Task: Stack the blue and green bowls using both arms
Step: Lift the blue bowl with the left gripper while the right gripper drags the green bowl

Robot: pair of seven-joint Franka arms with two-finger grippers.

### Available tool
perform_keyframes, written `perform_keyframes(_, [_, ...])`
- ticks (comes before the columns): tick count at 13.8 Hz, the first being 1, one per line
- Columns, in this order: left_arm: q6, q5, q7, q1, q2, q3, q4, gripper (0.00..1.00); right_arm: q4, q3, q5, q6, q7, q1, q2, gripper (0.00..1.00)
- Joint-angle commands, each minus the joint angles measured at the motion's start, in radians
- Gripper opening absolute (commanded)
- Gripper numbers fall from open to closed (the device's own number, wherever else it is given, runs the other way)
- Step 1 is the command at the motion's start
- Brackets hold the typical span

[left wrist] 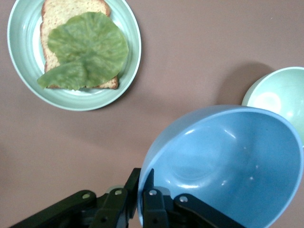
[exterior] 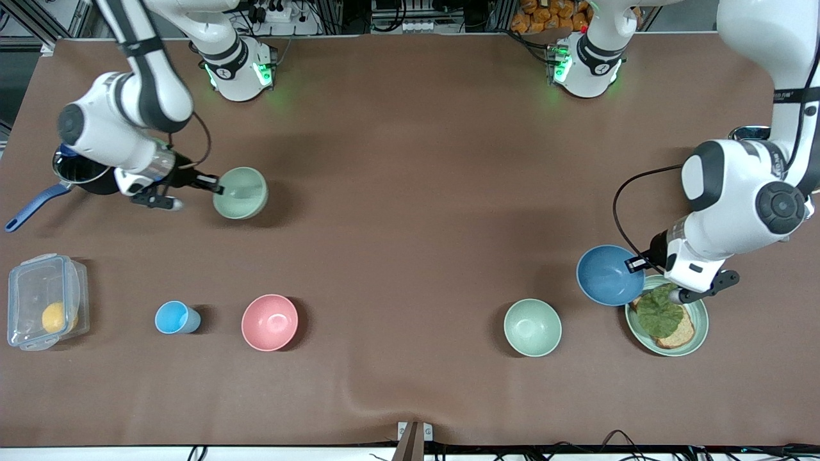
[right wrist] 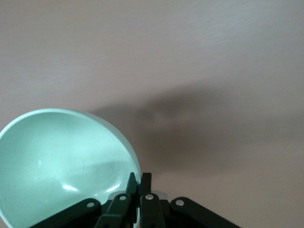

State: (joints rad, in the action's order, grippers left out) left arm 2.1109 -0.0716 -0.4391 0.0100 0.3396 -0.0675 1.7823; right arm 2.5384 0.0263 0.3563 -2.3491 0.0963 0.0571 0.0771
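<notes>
Closest to the front camera you are seeing a row of things on the brown table: a clear lidded box with a yellow fruit inside at the right arm's end, then a sky-blue cup, a pink bowl, a pale mint bowl, and a mint plate carrying toast and a lettuce leaf at the left arm's end.

Your left gripper is pinching the rim of the blue bowl, fingers pressed together on it. This bowl is hanging tilted in the air, over the table just beside the plate, and its shadow is falling on the cloth in the left wrist view.

Your right gripper is also pinching, on the rim of the green bowl, near the right arm's end of the table. In the right wrist view the green bowl is leaning to one side with its shadow spread on the cloth. A dark pan with a blue handle is lying partly hidden under the right arm.
</notes>
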Motion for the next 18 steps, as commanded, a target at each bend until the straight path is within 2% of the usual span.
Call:
perform_keyframes(1, [-0.043, -0.056, -0.076, -0.004, -0.08, -0.012, 0.031, 0.0, -0.033, 0.012, 0.023, -0.01, 0.271, 0.171, 0.021, 0.0])
perform_keyframes(3, [-0.045, -0.129, -0.082, -0.005, -0.122, -0.012, 0.077, 0.0, -0.07, 0.017, 0.017, -0.059, 0.464, 0.292, -0.012, 0.0])
perform_keyframes(5, [-0.045, -0.175, -0.082, -0.004, -0.165, -0.014, 0.126, 0.0, -0.079, 0.017, 0.016, -0.128, 0.555, 0.374, -0.048, 0.0])
perform_keyframes(9, [-0.043, -0.228, -0.108, 0.001, -0.195, -0.072, 0.178, 0.0, -0.134, 0.017, 0.012, -0.274, 0.759, 0.544, -0.176, 0.0])
perform_keyframes(12, [-0.029, -0.229, -0.167, 0.004, -0.182, -0.12, 0.183, 0.0, -0.193, 0.015, 0.007, -0.286, 0.841, 0.604, -0.243, 0.0])
perform_keyframes(18, [0.052, -0.229, -0.173, 0.01, -0.162, -0.123, 0.239, 0.0, -0.211, 0.007, 0.006, -0.403, 0.919, 0.707, -0.378, 0.0])
